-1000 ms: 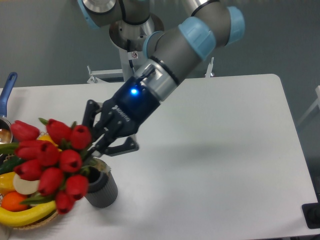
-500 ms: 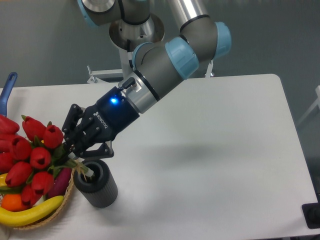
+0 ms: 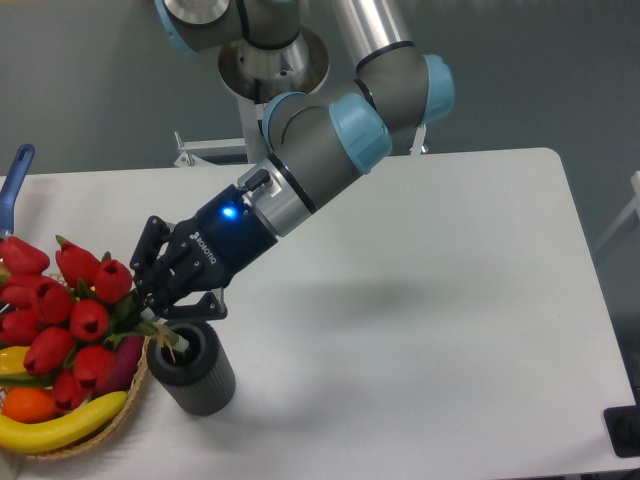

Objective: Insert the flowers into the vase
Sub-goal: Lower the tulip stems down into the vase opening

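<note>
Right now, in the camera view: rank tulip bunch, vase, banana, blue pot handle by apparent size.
1. the flowers, the widest spread
2. the banana and the vase: too alike to rank; the banana is cut off by the frame edge
3. the blue pot handle, smallest, though farthest back

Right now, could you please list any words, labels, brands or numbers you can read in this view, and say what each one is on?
"ROBOTIQ": white lettering on the dark body of the gripper, small and slanted, only just readable.
No text shows on the vase, the flowers or the table.
</note>
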Action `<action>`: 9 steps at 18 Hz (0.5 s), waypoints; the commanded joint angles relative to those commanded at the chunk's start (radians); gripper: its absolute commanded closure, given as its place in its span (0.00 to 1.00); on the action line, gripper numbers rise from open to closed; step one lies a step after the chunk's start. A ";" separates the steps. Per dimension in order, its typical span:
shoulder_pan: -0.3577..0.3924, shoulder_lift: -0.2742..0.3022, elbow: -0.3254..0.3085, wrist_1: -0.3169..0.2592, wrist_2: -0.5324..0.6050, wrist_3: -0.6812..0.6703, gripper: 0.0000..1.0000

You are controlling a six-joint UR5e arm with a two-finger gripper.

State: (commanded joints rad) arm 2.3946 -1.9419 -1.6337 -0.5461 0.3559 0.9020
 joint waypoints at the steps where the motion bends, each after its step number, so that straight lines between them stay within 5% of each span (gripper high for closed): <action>1: 0.000 -0.009 -0.008 0.000 0.000 0.000 0.96; 9: 0.000 -0.029 -0.063 0.000 0.002 0.081 0.82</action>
State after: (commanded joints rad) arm 2.3945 -1.9712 -1.6965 -0.5461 0.3574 0.9833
